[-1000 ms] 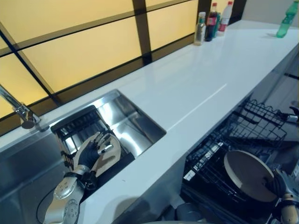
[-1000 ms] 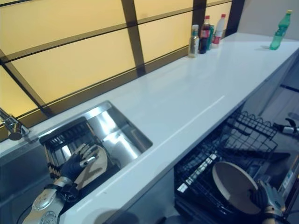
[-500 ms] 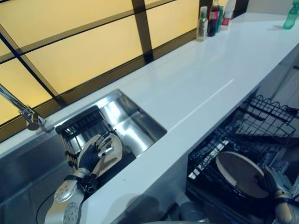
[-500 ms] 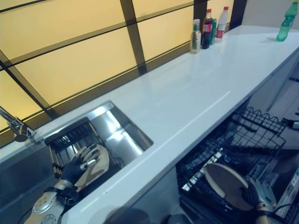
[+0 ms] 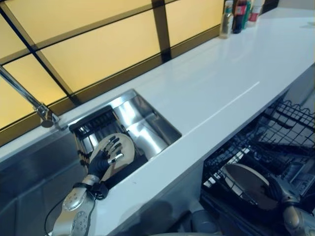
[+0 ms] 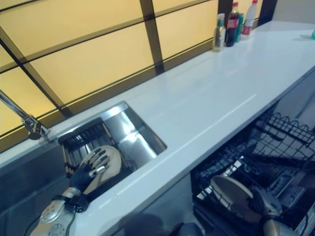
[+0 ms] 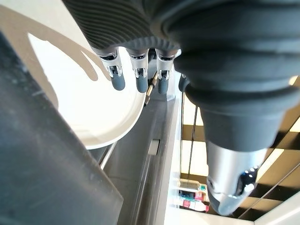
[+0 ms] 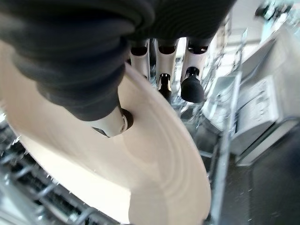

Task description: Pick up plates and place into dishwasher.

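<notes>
Right hand [image 5: 284, 192] low in the open dishwasher, thumb on one face of a cream plate [image 5: 244, 181] and fingers [image 8: 192, 89] curled behind its rim: a pinch grip. The plate held tilted steeply above the black wire rack [image 5: 290, 129] of the pulled-out lower basket; whether its far edge touches the wires cannot be told.

Left hand [image 5: 106, 158] in the sink [image 5: 147, 129], palm hovering over a second cream plate [image 5: 123, 148] that stands leaning in a dark dish rack [image 5: 96, 124] inside the basin. Fingers [image 7: 117, 82] spread and nearly straight over the plate's face, not wrapped round it; in the wrist view the tips hang just past the rim, thumb well apart. No closed grasp on this plate.

Outward: metal faucet [image 5: 29, 101] behind the sink on the robot's left. White countertop [image 5: 221, 83] running away to the right, with a cluster of bottles [image 5: 238, 12] at its far end against the yellow-panelled wall [image 5: 98, 49].
</notes>
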